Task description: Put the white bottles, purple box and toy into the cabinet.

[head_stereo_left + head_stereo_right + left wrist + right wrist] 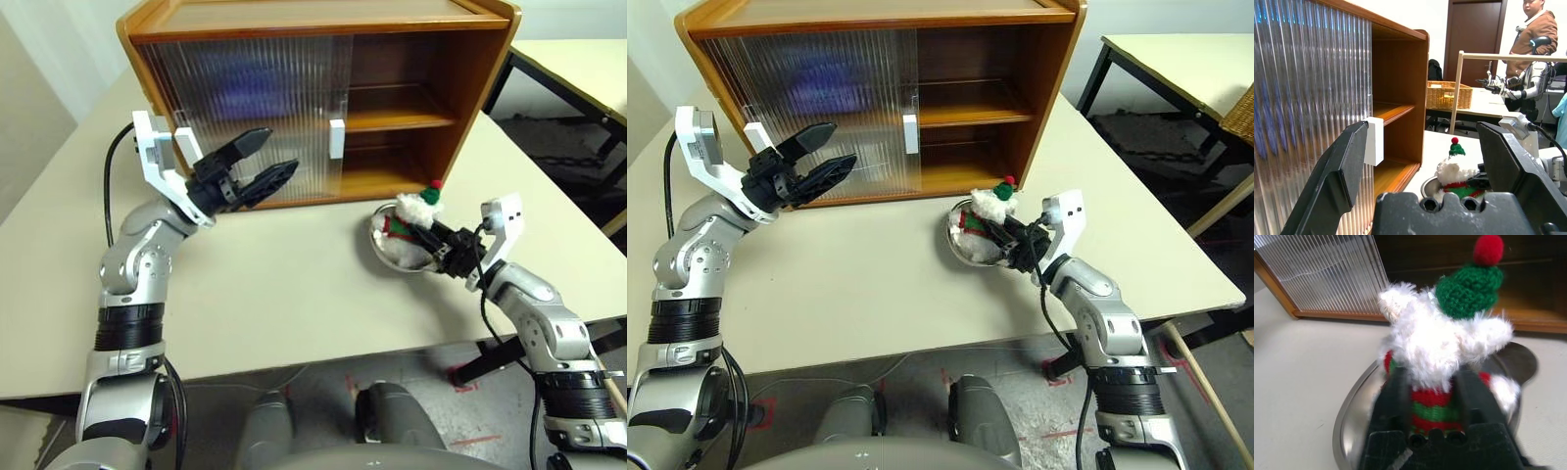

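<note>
My right gripper (1432,418) was clamped on the toy (1447,342), which sat in the steel bowl (384,250) on the desk (294,284) near the cabinet (411,108); left gripper (269,162) hung apart; I judged the open right shelves bare, the toy unplaced

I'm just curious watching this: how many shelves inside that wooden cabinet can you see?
2. The cabinet shows an upper shelf and a bottom shelf, both bare where the door is slid aside. Things may be hidden behind the ribbed door.
</note>
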